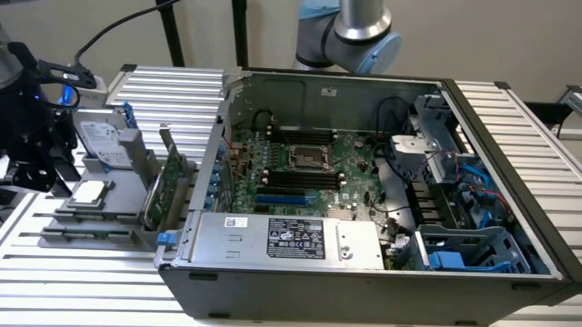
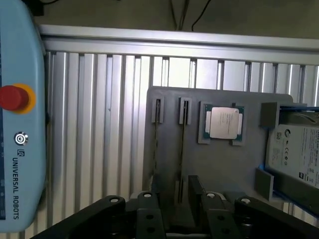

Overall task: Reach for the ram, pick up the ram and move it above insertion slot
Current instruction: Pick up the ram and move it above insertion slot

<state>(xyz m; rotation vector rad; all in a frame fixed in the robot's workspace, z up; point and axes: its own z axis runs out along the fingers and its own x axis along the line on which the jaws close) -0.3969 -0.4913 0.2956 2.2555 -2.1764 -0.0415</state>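
Observation:
The ram (image 2: 181,144) stands edge-on in a slot of the grey holder (image 2: 224,174), so it shows as a thin dark line. A second thin edge sits in the neighbouring slot (image 2: 156,129). My gripper (image 2: 185,191) hangs over the near end of the ram, open by a narrow gap, with one black finger (image 2: 195,188) on each side of the stick. In the exterior view my gripper (image 1: 38,178) is at the far left, above the holder (image 1: 91,235). The black memory slots (image 1: 300,179) lie on the motherboard inside the open computer case.
On the holder are a silver processor (image 2: 224,123), a grey hard drive with blue rails (image 2: 295,154) and a large green expansion card (image 1: 162,191). A light-blue teach pendant (image 2: 20,129) lies beside it. The case (image 1: 364,272) holds a power supply, cables and drive cages.

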